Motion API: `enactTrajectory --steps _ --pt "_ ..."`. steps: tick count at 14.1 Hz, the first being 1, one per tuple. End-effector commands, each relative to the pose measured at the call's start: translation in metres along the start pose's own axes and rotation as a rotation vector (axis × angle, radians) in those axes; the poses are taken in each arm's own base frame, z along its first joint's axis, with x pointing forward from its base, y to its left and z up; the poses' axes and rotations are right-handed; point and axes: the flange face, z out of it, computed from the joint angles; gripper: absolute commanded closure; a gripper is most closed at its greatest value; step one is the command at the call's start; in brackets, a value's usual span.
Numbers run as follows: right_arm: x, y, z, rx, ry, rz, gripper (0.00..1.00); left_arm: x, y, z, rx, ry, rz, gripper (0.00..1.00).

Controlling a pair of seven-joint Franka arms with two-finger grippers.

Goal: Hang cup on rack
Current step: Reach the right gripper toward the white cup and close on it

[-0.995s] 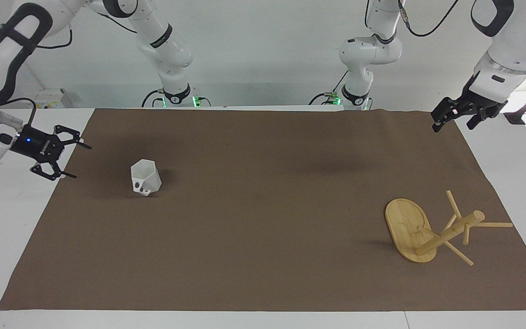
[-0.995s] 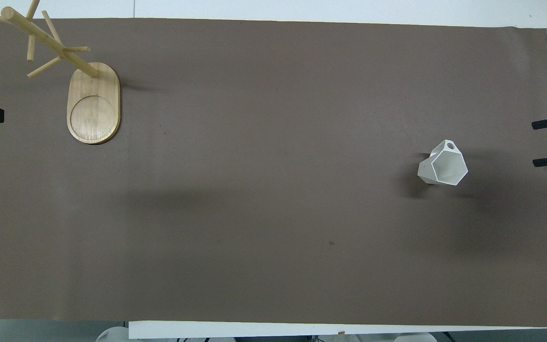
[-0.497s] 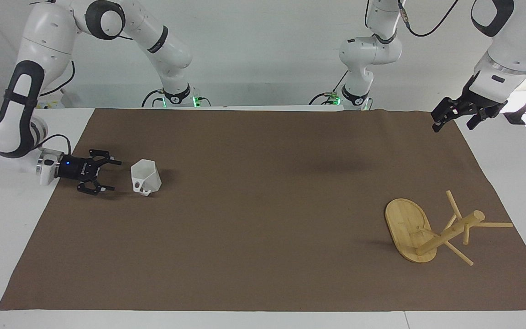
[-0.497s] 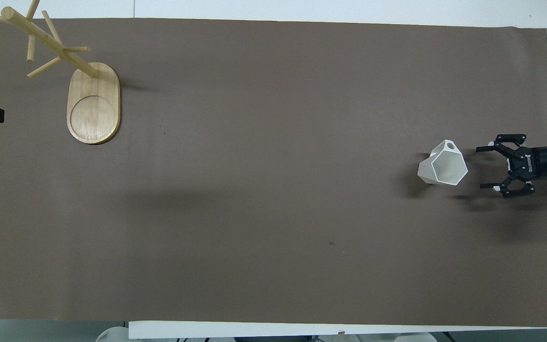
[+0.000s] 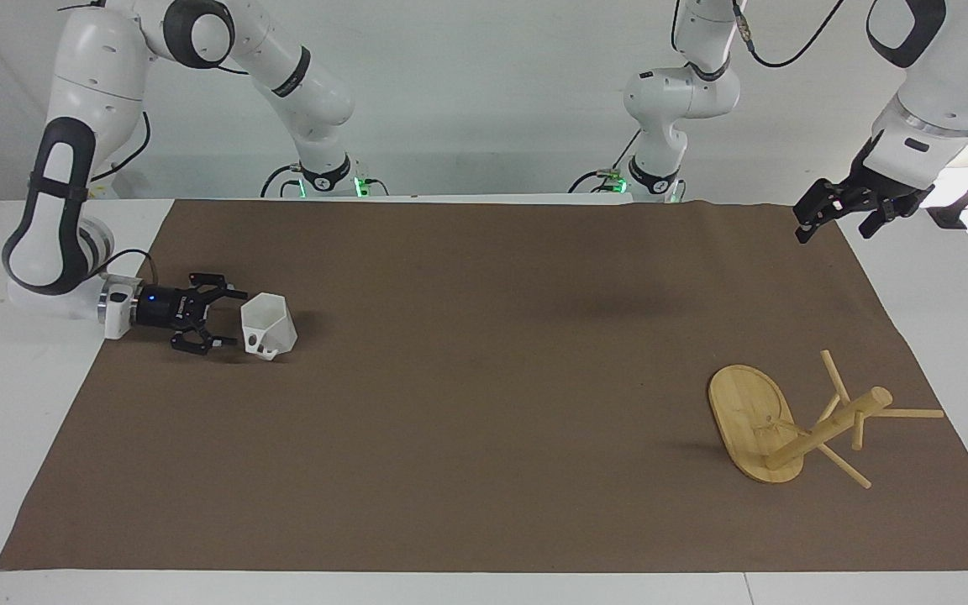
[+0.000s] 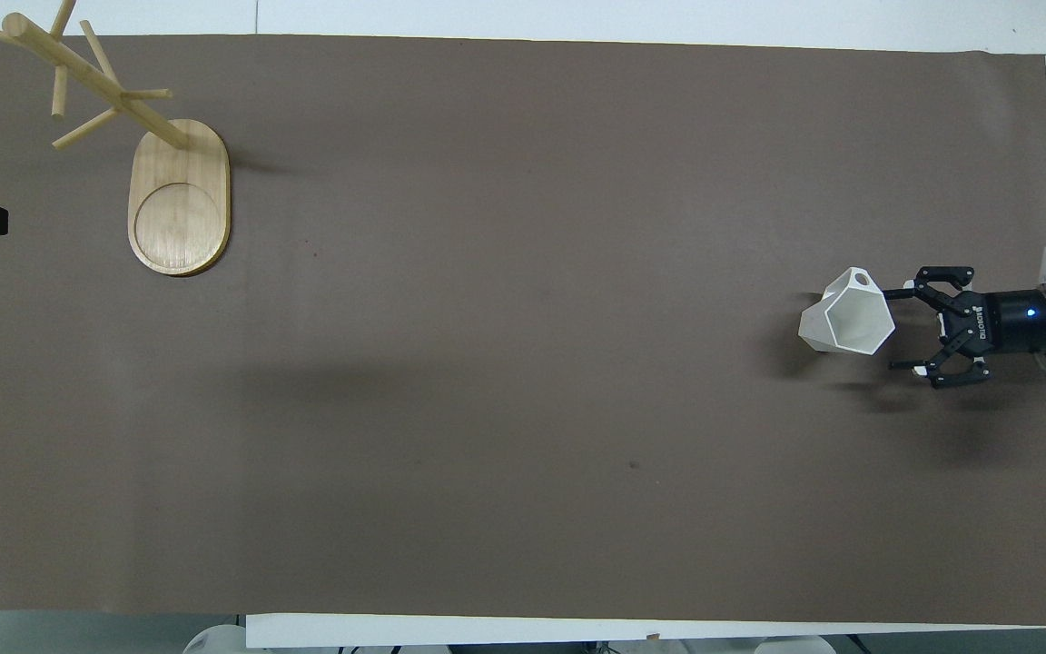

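Cup [image 5: 267,326] stood on the brown mat [image 5: 484,470] toward my right arm's end, well apart from the rack [image 5: 795,420]. My right gripper [image 5: 230,319] had closed in low from the mat's edge within a second, jaws spread wide, empty, tips flanking the cup's wall. Grasp looked imminent. Left gripper [image 5: 837,220] waited, fingers open.

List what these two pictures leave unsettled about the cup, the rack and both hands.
- Left hand: the overhead view's edge cuts it to a dark sliver; in the facing view its fingers are seen open.
- Right hand, open beside the cup: neither view settles whether a fingertip touches it.
- Cup's handle: neither view plainly shows one.
- Rack: its top pegs are cut by the overhead view's edge.
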Motion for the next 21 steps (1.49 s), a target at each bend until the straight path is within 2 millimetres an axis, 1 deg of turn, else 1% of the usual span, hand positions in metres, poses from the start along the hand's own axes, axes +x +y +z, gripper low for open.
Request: enactTrajectory --steps 1,3,7,12,15,17,18,21 --pt "0.006 -0.004 0.009 -0.037 0.01 -0.029 0.0 -0.007 -0.004 -0.002 0.02 -0.008 -0.002 0.0" --pt "0.005 0.003 0.029 -0.036 0.043 -0.034 0.0 -0.007 -0.004 -0.002 0.02 -0.008 -0.002 0.0" --pt "0.007 0.008 0.032 -0.053 0.046 -0.037 0.0 -0.007 -0.004 -0.002 0.02 -0.008 -0.002 0.0" --pt "0.0 0.003 0.039 -0.054 0.045 -0.06 0.0 -0.008 0.001 0.001 0.02 -0.024 0.007 0.0" --pt "0.0 0.002 0.039 -0.052 0.046 -0.075 0.0 -0.008 -0.004 0.001 0.019 -0.024 -0.002 0.0" --pt "0.002 0.003 0.044 -0.045 0.046 -0.099 0.0 -0.008 0.004 0.0 0.02 -0.021 0.011 0.0" --pt "0.003 0.003 0.051 -0.032 0.046 -0.109 0.0 -0.008 0.004 -0.001 0.02 -0.016 0.009 0.0" --pt "0.004 0.004 0.055 -0.033 0.049 -0.117 0.0 -0.008 0.004 0.001 0.021 -0.022 0.005 0.0"
